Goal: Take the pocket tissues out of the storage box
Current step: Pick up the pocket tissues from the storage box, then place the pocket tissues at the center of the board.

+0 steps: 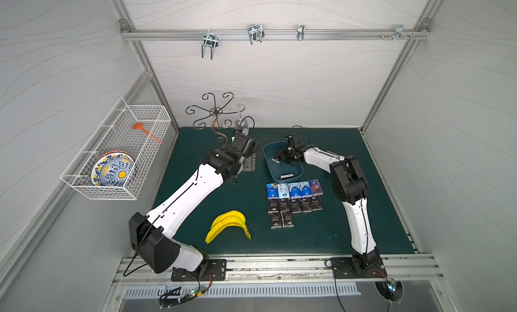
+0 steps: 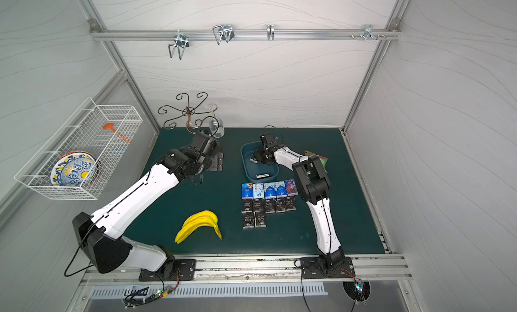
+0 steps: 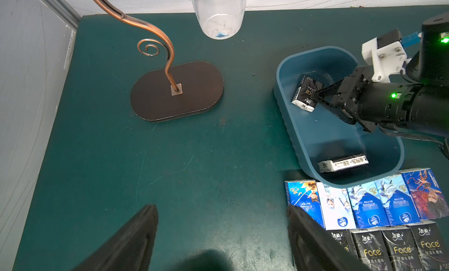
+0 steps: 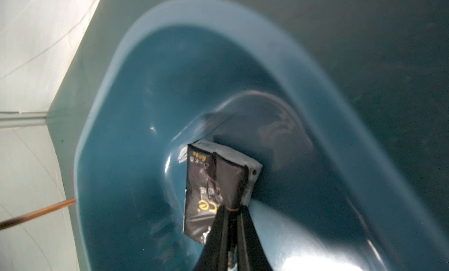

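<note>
I'm looking into a booth of white panels with faint wavy lines, framed in aluminium, with a rail [image 1: 335,33] across the back wall carrying a few metal hooks. A white wire basket [image 1: 126,128] hangs on the left wall, holding a painted plate [image 1: 113,170] on edge and an orange utensil [image 1: 145,131]. The counter [image 1: 321,240] is a dark green mat, marked with pale scratches in the left wrist view. At its back left a scrolled copper-toned stand [image 3: 177,91] rises from a dark oval base, with a clear glass [image 3: 218,14] close by. A bunch of yellow bananas [image 1: 229,225] lies near the front. The storage box [image 3: 289,126] sits toward the back, right of centre. My right arm [image 1: 349,179] reaches into it, and the right jaws are clamped on a black packet [image 3: 305,92], which is tilted at the box's far end. A second packet [image 3: 342,162] lies on its edge by the near wall. The other pocket tissues [image 1: 293,201] are on the counter just in front of the box, in three neat rows: five blue, five black, two black. The left jaws hang wide apart over bare mat, holding nothing.
</note>
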{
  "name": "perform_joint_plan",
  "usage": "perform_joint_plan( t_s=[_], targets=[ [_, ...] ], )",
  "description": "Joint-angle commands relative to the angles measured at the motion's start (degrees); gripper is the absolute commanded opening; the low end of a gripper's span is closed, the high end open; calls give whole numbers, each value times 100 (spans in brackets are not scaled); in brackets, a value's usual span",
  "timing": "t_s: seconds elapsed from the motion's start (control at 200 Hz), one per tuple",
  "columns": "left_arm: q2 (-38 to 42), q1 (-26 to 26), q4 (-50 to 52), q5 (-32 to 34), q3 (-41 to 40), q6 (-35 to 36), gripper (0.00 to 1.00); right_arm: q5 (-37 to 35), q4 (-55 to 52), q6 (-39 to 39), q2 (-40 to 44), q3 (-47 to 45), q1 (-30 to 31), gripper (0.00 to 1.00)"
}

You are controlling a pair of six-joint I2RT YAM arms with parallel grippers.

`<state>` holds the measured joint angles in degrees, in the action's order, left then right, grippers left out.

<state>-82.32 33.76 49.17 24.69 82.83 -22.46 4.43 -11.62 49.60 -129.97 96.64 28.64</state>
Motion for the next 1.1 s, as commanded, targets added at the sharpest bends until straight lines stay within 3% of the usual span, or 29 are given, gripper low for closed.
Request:
perform_joint_plan(
  t_s=[0.0, 0.185, 0.31, 0.51, 0.715, 0.845, 0.986, 1.096],
  targets=[
    [129, 19, -87, 78, 190, 75, 88, 327, 70, -666, 384, -230, -79, 9],
    [51, 15, -92, 150, 225, 79, 88, 490, -130, -1675, 1412, -392, -70, 8],
    [105, -10, -122, 190, 245, 22, 88, 480, -868, -2319, 2193, -596, -78, 7],
    [234, -36, -188, 96, 216, -103, 88, 942, -1879, -2978, 3722, -2026, -80, 7],
    [291, -40, -264, -40, 155, -295, 88, 1456, -1959, -2727, 5714, -4311, 12, 8],
    [351, -40, -312, -127, 159, -381, 88, 1338, -1972, -2454, 6678, -5354, 345, 9],
    [444, -27, -294, -144, 155, -392, 88, 1122, -1987, -2253, 7302, -6142, 624, 11],
    [481, -28, -267, -105, 170, -381, 88, 1078, -1705, -2194, 7250, -6581, 634, 10]
  ],
)
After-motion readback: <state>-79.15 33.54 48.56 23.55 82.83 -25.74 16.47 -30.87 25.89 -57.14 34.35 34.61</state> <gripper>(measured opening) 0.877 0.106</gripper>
